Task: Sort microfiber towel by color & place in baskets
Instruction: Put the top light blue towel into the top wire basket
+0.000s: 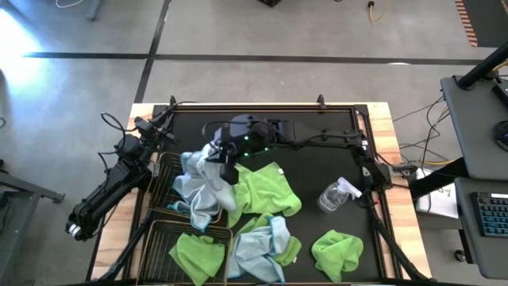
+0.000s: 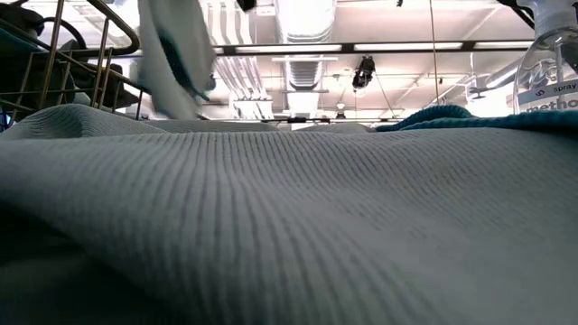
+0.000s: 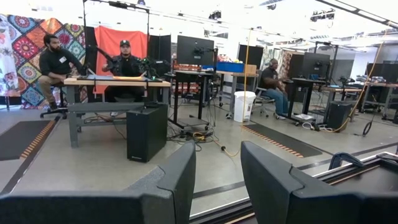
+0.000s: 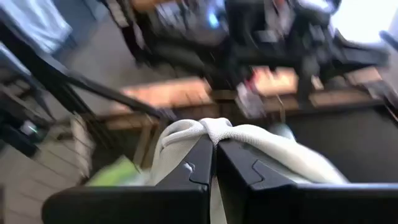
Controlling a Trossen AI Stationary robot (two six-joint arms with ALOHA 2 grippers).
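My right gripper (image 1: 228,168) is raised over the table's middle left, shut on a pale blue-white towel (image 1: 200,187) that hangs beside and over the far basket (image 1: 163,184). In the low view this towel (image 2: 176,54) dangles next to the basket's wire wall (image 2: 63,63). The near basket (image 1: 163,238) holds a lime green towel (image 1: 197,254). On the mat lie another pale towel (image 1: 266,245) and three green ones (image 1: 266,191) (image 1: 337,250). My left gripper (image 3: 217,180) is parked open at the table's far left, pointing out into the room. My right gripper pinches a bunched fold of the pale towel (image 4: 214,129) between its two fingers (image 4: 193,165), and the fold bulges just past their free ends. The fingers slant down toward the table's left side. The towel hangs slack below them; whether its lower end touches the basket I cannot tell.
A clear spray bottle (image 1: 337,195) stands on the mat to the right. A grey-green cloth (image 2: 289,226) fills the low view's foreground. Wooden table edges frame the dark mat (image 1: 317,135). People sit at desks in the room beyond the table (image 3: 124,62).
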